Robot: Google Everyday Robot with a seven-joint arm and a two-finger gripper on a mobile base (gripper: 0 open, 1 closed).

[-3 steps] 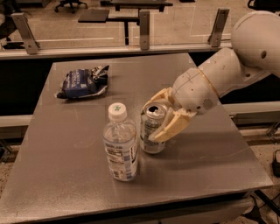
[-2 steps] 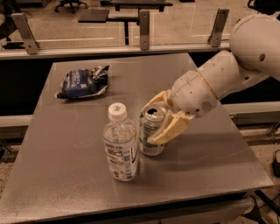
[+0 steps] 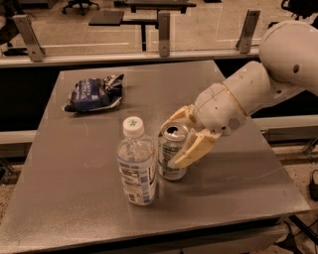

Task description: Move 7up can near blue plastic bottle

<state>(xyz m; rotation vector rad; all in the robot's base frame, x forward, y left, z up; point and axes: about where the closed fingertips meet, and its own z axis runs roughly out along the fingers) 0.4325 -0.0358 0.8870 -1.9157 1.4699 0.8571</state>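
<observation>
Straddling the 7up can point(image 3: 169, 159), the gripper point(image 3: 170, 143) has one cream finger behind the can's rim and the other laid against its right front side. Jaws are opening and already wider apart than the can. The can stands upright on the table point(image 3: 69, 203), its opened top showing.

- Can position: just right of the blue plastic bottle point(image 3: 136, 168), very close or touching; which one cannot be told from this angle.
- Bottle: upright, clear, taller than the can, closed with a white cap point(image 3: 133, 126) that carries a small green mark.
- Writing: the bottle's label has dark print on white, too small to read. The can shows green and silver print, and no lettering can be made out.
- Arm point(image 3: 248, 94): white, reaches in from the upper right with a rounded wrist housing just behind the fingers.
- Snack bag point(image 3: 92, 93): dark blue with white print, crumpled, lying flat at the far left of the table, well apart from the can and bottle. Its text is unreadable.
- Surface: grey metal tabletop, dull sheen, with faint reflections under the bottle and can.
- Room: a rail with upright metal posts point(image 3: 163, 27) runs behind the table. Beyond it are a tan floor, another table and the base of an office chair point(image 3: 75, 6).
</observation>
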